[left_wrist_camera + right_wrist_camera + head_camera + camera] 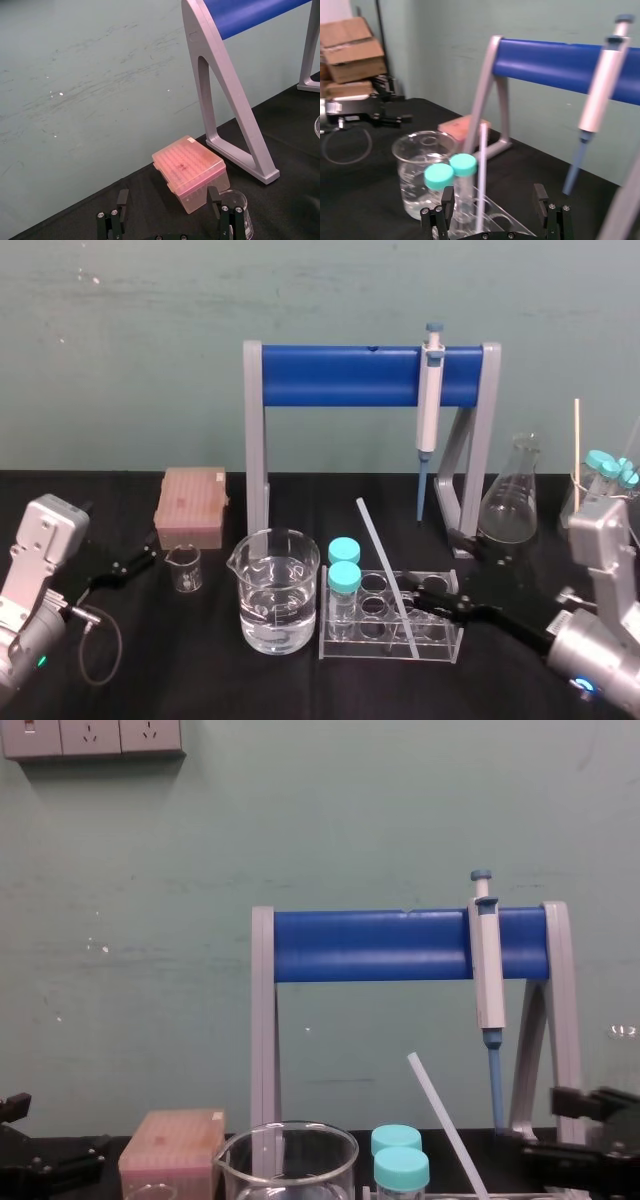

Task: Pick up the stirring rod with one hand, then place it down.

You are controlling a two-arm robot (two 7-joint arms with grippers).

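Leaning in the clear rack (pixel 450 650), the stirring rod (pixel 385 565) tilts with its top toward the left, near two teal-capped tubes (pixel 344 575). The right end effector (pixel 425 600) sits low at the rack just beside the rod, fingers spread wide, gripping nothing. The left end effector (pixel 140 562) rests spread and empty beside a small beaker (pixel 184 568) on the black surface (pixel 200 670).

Scuffed pale-green wall (pixel 150 920), white sockets (pixel 90 735) high up, black tabletop (pixel 180 665)
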